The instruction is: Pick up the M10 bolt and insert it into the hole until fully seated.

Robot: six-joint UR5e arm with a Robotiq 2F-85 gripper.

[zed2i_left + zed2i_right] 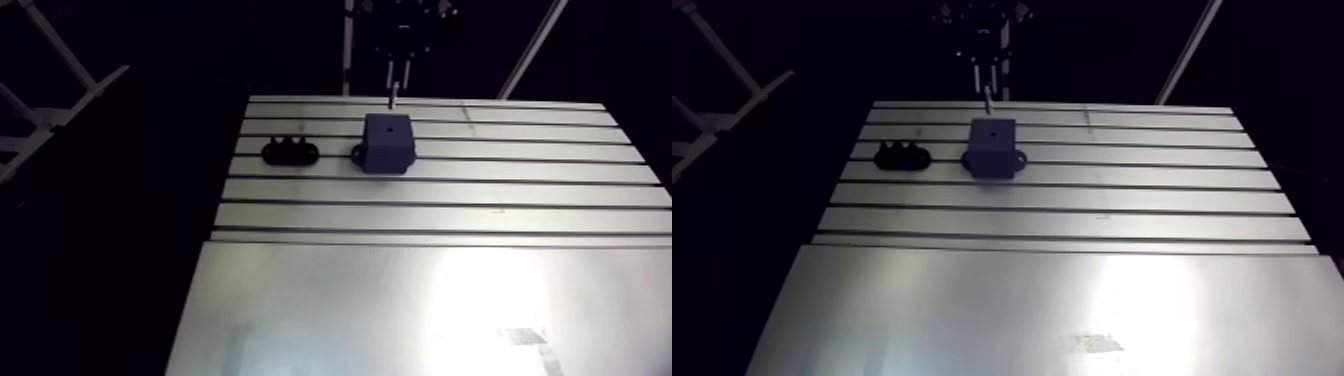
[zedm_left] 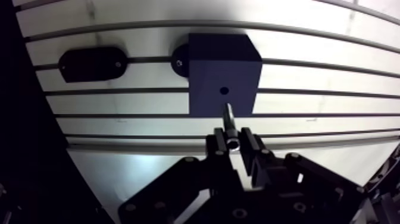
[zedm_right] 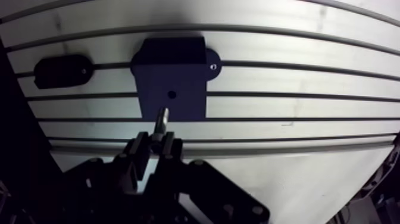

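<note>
A dark blue block (image 2: pixel 224 74) with a small round hole (image 2: pixel 224 91) in its face stands on the slotted aluminium table (image 2: pixel 333 83). My gripper (image 2: pixel 233 142) is shut on the M10 bolt (image 2: pixel 229 121), whose threaded shank points ahead toward the hole and stops a little short of it. In the arm view the bolt (image 1: pixel 394 96) hangs just behind the block (image 1: pixel 388 142), with the gripper above it dark against the room.
A black oval holder (image 1: pixel 289 152) lies on the table beside the block, and it shows as a flat dark oval (image 2: pixel 92 62) in the wrist view. A smooth metal sheet (image 1: pixel 420 310) covers the near part of the table.
</note>
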